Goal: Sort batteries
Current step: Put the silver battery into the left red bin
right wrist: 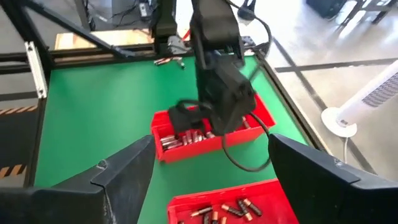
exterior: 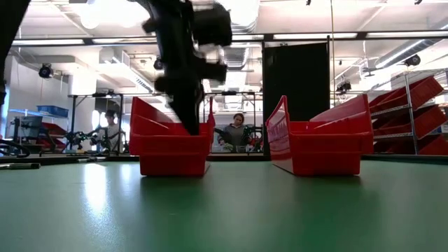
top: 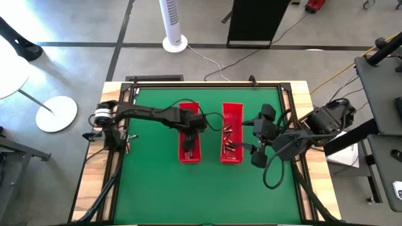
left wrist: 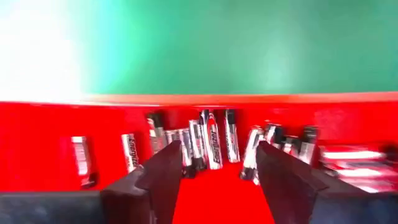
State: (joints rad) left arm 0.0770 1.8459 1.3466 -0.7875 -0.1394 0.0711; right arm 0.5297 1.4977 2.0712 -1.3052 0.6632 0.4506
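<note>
Left end effector (top: 196, 123) dips into the left red tray (top: 190, 152), fingers (left wrist: 163, 174) spread partway with nothing between them, right over a row of batteries (left wrist: 208, 140) lying against the tray wall. Across the green worktop (top: 163, 188), the right red tray (top: 231, 134) holds more batteries (right wrist: 222, 211), loosely scattered. Right end effector (top: 257, 154) hovers just beside that tray, apparently spread and holding nothing.

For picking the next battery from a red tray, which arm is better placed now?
The left. Its gripper hangs open inside the left red plastic tray, just above the small silvery cylindrical batteries. The right gripper waits open beside the other red tray.
</note>
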